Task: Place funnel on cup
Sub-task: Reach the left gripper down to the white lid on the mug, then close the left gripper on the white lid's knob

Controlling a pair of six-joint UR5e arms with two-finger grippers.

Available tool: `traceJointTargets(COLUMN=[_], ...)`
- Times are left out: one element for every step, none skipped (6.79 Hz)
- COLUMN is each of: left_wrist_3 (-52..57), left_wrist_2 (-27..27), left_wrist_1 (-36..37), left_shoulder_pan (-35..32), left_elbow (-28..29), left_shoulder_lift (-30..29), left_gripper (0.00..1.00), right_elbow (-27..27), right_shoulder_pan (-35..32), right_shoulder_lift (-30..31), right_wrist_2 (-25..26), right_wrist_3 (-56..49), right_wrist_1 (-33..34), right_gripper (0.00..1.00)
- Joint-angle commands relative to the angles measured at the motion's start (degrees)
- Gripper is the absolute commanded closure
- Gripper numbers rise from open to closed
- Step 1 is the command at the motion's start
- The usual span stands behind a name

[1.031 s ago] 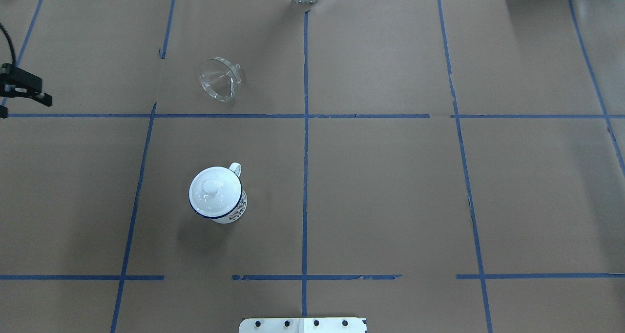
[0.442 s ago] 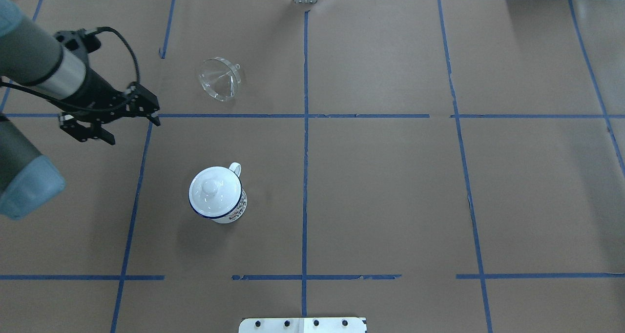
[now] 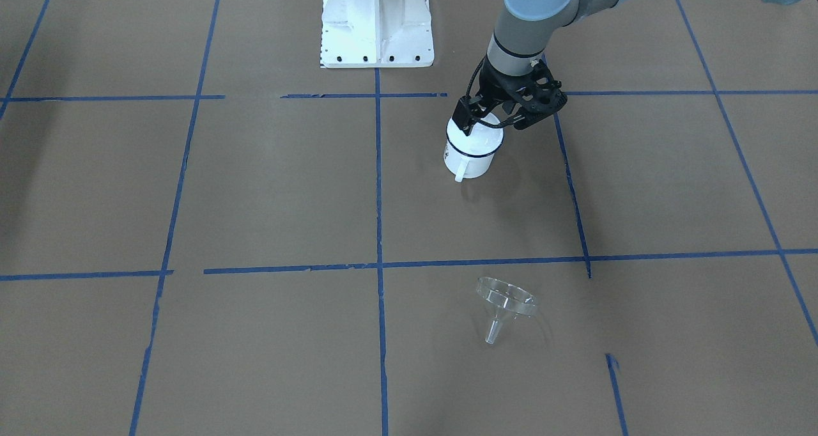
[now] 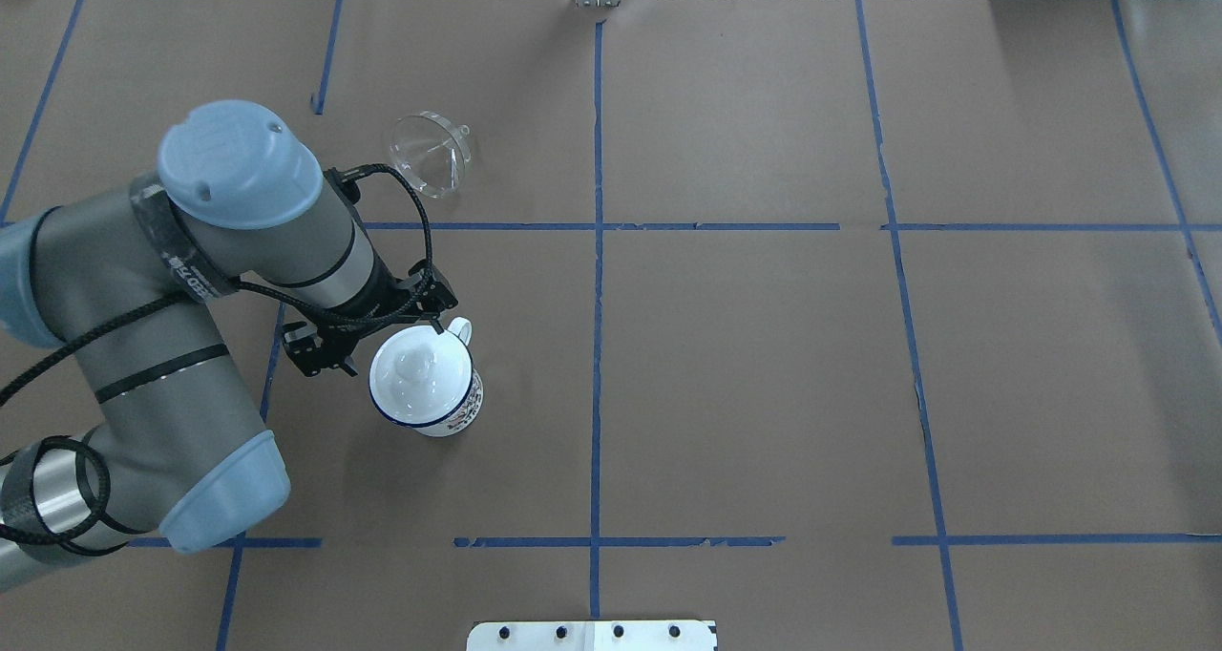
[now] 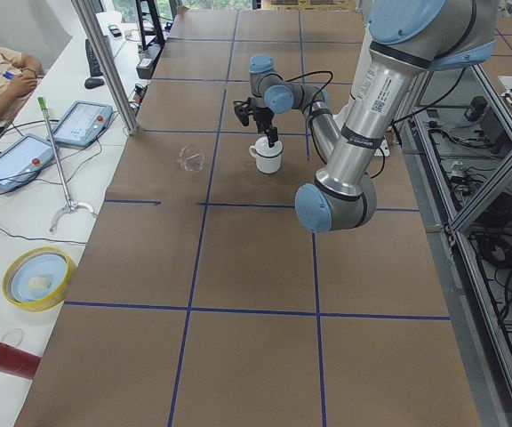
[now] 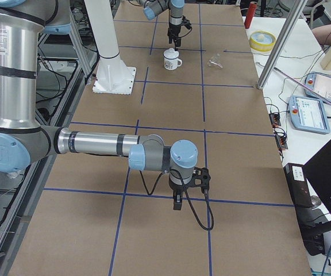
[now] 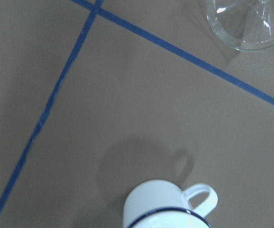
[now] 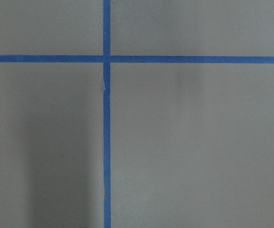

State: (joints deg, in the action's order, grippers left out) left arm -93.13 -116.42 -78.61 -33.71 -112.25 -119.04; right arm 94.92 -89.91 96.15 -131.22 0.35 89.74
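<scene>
While the white enamel mug (image 4: 465, 405) stands upright on the brown-papered counter (image 4: 764, 393), its round knobbed lid (image 4: 417, 372) sits on top and covers the opening. The mug's handle (image 4: 460, 327) points away from the robot. The left hand (image 4: 374, 334) hovers above the mug, just off the lid toward the robot's left. Its two fingers are spread wide and grasp nothing. Whether a fingertip touches the lid cannot be made out. The left wrist camera looks down past the mug's side, with the blue rim at the bottom edge of its view and the funnel at the top.

The clear plastic funnel (image 4: 430, 155) lies tipped on its side on the counter, well apart from the mug. It is in the next taped square farther from the robot, across a line of blue tape (image 4: 496, 226). In the front-facing view its short spout points toward the operators' side and its wide rim is tilted up.

The right hand (image 6: 179, 201) hangs well above bare paper beside a crossing of tape lines, far from both mug and funnel. Only the right-side view shows it, and its fingers are apart.
</scene>
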Motion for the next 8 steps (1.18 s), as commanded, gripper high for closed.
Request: traceJointTargets(left_wrist_3=[-1.9, -2.0, -1.9, -1.9, -1.9, -2.0, -2.0, -2.0], left_wrist_2=[0.3, 0.3, 0.3, 0.4, 0.3, 0.4, 0.3, 0.4], left_wrist_1=[-0.1, 0.0, 0.0, 0.0, 0.0, 0.2, 1.2, 2.5], left_shoulder_pan=[1.3, 1.2, 1.2, 1.2, 1.2, 0.8, 0.7, 0.6], left_elbow=[0.6, 0.5, 0.3, 0.1, 0.0, -0.3, -1.2, -2.4], left_shoulder_lift=[-0.6, -0.6, -0.6, -0.6, -0.6, -0.6, -0.7, -0.8], left_gripper=[0.18, 0.40, 0.74, 0.99, 1.00, 1.00, 1.00, 1.00], right_elbow=[0.0, 0.0, 0.0, 0.0, 0.0, 0.0, 0.0, 0.0], right_shoulder_pan=[0.0, 0.0, 0.0, 0.0, 0.0, 0.0, 0.0, 0.0], right_shoulder_lift=[0.0, 0.0, 0.0, 0.0, 0.0, 0.0, 0.0, 0.0], right_wrist_2=[0.0, 0.0, 0.0, 0.0, 0.0, 0.0, 0.0, 0.0], right_wrist_3=[0.0, 0.0, 0.0, 0.0, 0.0, 0.0, 0.0, 0.0], right_wrist_1=[0.0, 0.0, 0.0, 0.0, 0.0, 0.0, 0.0, 0.0], right_gripper=[0.00, 0.00, 0.00, 0.00, 0.00, 0.00, 0.00, 0.00])
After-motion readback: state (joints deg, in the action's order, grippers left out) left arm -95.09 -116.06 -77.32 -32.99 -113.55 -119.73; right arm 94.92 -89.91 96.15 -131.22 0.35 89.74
